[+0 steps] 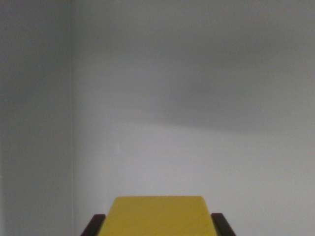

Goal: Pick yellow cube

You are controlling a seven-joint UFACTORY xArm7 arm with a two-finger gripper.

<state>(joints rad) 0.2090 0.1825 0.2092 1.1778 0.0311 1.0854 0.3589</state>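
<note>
The wrist view shows a flat-topped yellow cube [158, 215] with softly rounded corners sitting at the bottom middle of the picture, directly between the claw's [158, 227] 2 dark fingers [93, 225]. One finger shows as a slim black bar against the cube's side at the wrist view's left, and the other matches it at the wrist view's right. Both press right up to the cube's sides with no gap visible, so the claw is closed down to the cube's width and has hold of it. The cube's lower part runs out of the picture at the bottom edge. Beyond the claw lies a plain pale grey surface [197, 147], crossed by a broad soft shadow farther out. A faint vertical seam runs down it toward the wrist view's left.
</note>
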